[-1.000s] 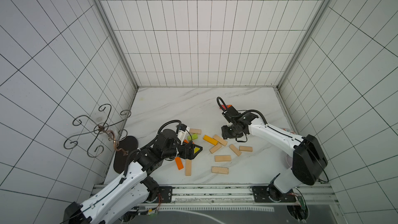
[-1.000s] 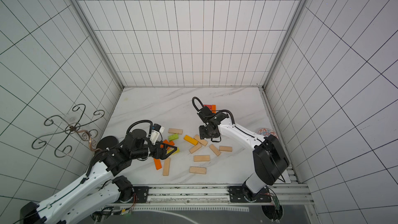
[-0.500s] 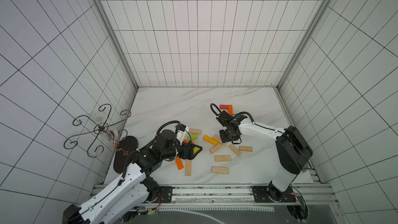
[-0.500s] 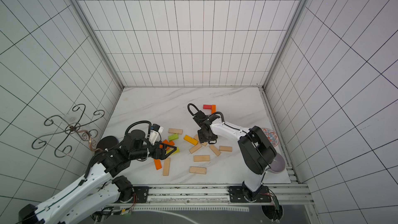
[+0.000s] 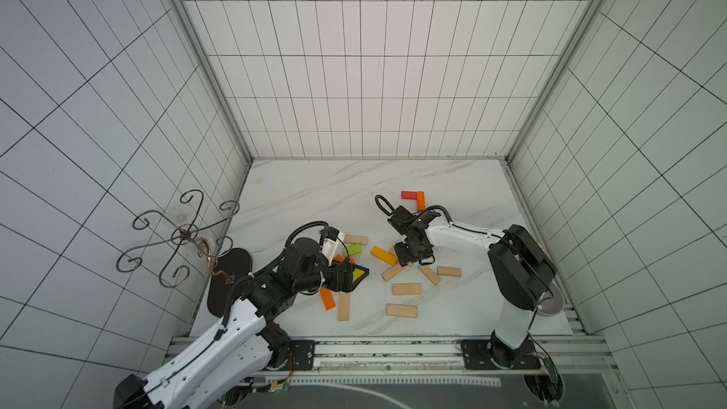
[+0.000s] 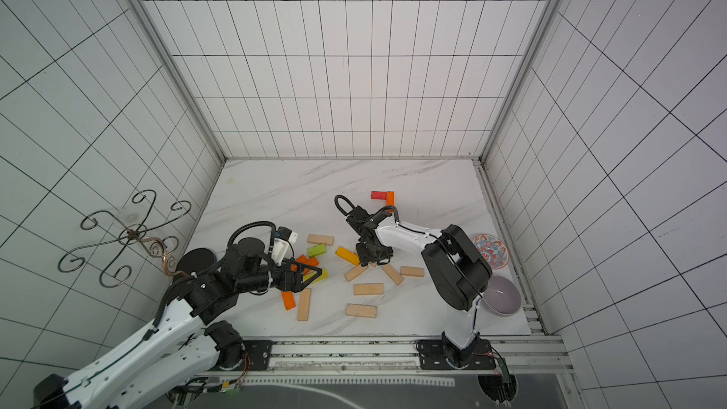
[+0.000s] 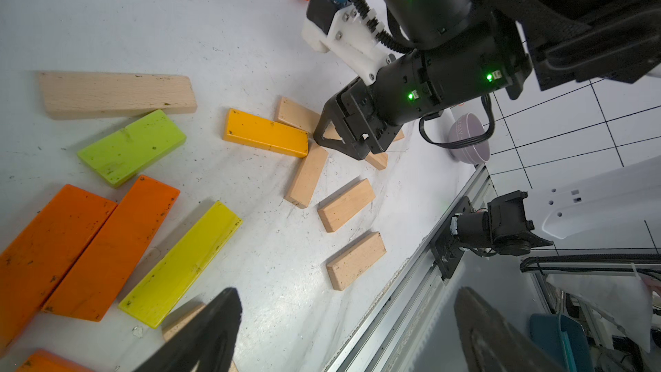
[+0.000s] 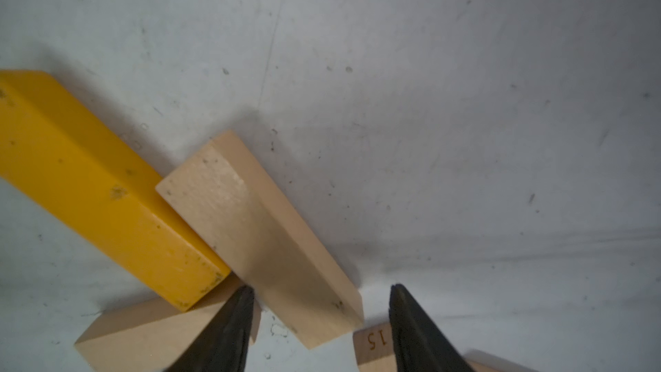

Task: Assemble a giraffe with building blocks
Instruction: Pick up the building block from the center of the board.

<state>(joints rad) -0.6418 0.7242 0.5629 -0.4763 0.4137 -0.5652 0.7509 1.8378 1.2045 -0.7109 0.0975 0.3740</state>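
Note:
Building blocks lie scattered on the white marble table [image 5: 314, 190]. A red block [image 5: 409, 194] and an orange block [image 5: 420, 200] form an L at the back. My right gripper [image 5: 411, 260] is low over the middle cluster. It is open, its jaws astride the end of a plain wooden block [image 8: 264, 230] that leans against an amber block [image 8: 100, 191], with a gap at one finger. My left gripper [image 5: 354, 275] is open and empty above a yellow block [image 7: 179, 266], beside two orange blocks [image 7: 107, 248] and a green block [image 7: 132, 146].
Several more plain wooden blocks [image 5: 406, 289] lie toward the front, one [image 5: 355, 239] further back. A lilac bowl [image 6: 501, 300] and a patterned plate [image 6: 489, 251] sit at the right edge. A scrolled metal stand [image 5: 181, 236] rises at the left. A metal rail [image 5: 373, 348] runs along the front.
My right gripper has come almost straight down onto the plain block by the amber one, and its jaws have widened. The left arm has barely moved.

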